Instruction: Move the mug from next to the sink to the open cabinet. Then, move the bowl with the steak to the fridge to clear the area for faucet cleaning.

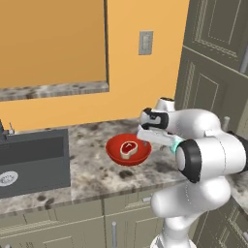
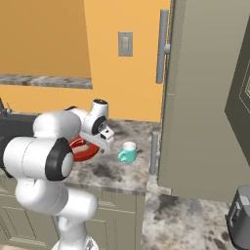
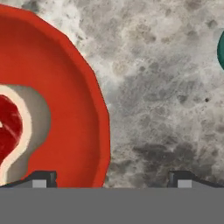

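Observation:
A red bowl holding a raw steak rests on the speckled counter, to the right of the sink. My gripper hangs just above the bowl's right rim, open and holding nothing. In the hand view the bowl and steak fill the left side. One fingertip stands over the bowl's inside and the other over bare counter, so the rim lies between them. A teal mug stands upright on the counter a little right of my gripper. Its edge shows at the hand view's right.
The dark sink lies at the left. A tall grey-green cabinet front with a bar handle rises right of the mug. A wall switch sits above the counter. A dark appliance stands at the lower right.

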You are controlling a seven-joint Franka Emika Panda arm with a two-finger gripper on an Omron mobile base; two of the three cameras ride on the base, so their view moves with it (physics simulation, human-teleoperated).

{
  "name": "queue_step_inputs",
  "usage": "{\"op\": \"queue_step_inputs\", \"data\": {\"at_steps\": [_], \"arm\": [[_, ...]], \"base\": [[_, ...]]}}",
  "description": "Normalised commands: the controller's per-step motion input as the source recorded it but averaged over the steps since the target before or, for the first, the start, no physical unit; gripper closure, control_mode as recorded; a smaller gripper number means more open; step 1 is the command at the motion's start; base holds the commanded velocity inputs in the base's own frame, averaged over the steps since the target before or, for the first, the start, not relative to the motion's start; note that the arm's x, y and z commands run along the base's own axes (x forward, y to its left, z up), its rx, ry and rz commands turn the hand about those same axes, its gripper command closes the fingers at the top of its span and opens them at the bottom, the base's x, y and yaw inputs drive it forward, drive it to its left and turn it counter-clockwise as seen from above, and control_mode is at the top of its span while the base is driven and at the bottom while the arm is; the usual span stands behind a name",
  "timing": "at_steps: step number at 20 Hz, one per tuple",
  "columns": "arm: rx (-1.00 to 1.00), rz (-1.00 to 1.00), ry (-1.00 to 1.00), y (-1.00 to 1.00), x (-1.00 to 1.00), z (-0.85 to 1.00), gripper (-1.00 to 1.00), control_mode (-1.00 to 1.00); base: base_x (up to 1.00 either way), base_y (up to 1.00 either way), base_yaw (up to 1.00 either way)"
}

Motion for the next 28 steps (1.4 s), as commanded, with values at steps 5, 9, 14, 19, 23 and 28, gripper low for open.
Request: {"op": "queue_step_inputs", "data": {"at_steps": [5,9,14,19,23,28], "arm": [[0.0,-0.03,0.01,0.0,0.24,-0.41,-1.0,-1.0],[0.0,-0.02,0.0,0.01,0.18,-0.35,-1.0,-1.0],[0.0,-0.01,0.0,0.1,0.2,-0.37,-1.0,-1.0],[0.0,0.0,0.0,0.09,0.14,-0.28,-1.0,-1.0],[0.0,0.0,0.0,0.05,0.03,-0.13,1.0,-1.0],[0.0,0.0,0.0,0.0,0.0,0.0,1.0,-1.0]], "base": [[0.0,0.0,0.0],[0.0,0.0,0.0],[0.0,0.0,0.0],[0.0,0.0,0.0],[0.0,0.0,0.0],[0.0,0.0,0.0]]}}
